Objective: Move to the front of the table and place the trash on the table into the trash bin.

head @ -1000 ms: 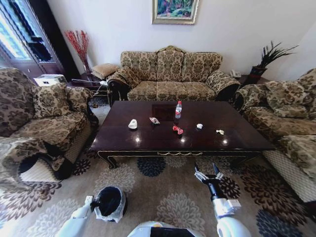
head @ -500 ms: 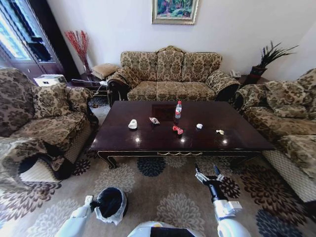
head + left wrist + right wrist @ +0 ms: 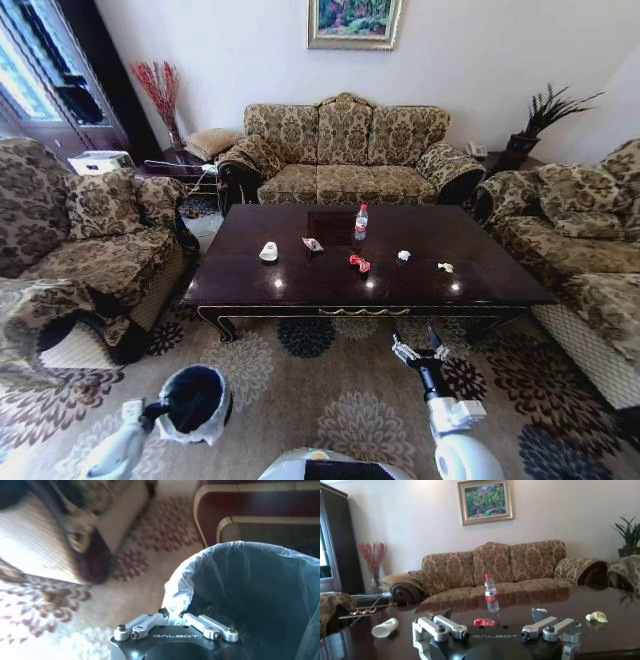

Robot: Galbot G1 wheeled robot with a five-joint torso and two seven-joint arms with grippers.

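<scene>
Left pincer (image 3: 172, 620) is clamped on the bag-lined rim of the round black trash bin (image 3: 192, 402), held low over the carpet at the robot's left, while the right pincer (image 3: 420, 352) hangs spread wide and empty before the glossy dark reddish-brown bench (image 3: 240, 285). No litter is judged binned yet: the clear red-labelled bottle (image 3: 361, 222), red wrapper (image 3: 359, 263) and white scraps (image 3: 404, 256) are left on the bench. Open carpet is seen up to its gold-trimmed front edge, with sofas close on both sides.

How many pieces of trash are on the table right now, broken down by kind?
Clear plastic bottle, standing upright: 1
Red wrapper: 1
White cup-like piece lying on its side: 1
Small packet: 1
White crumpled paper: 1
Yellowish scrap: 1
Total: 6, all lying on the table, none in the trash bin.
</scene>
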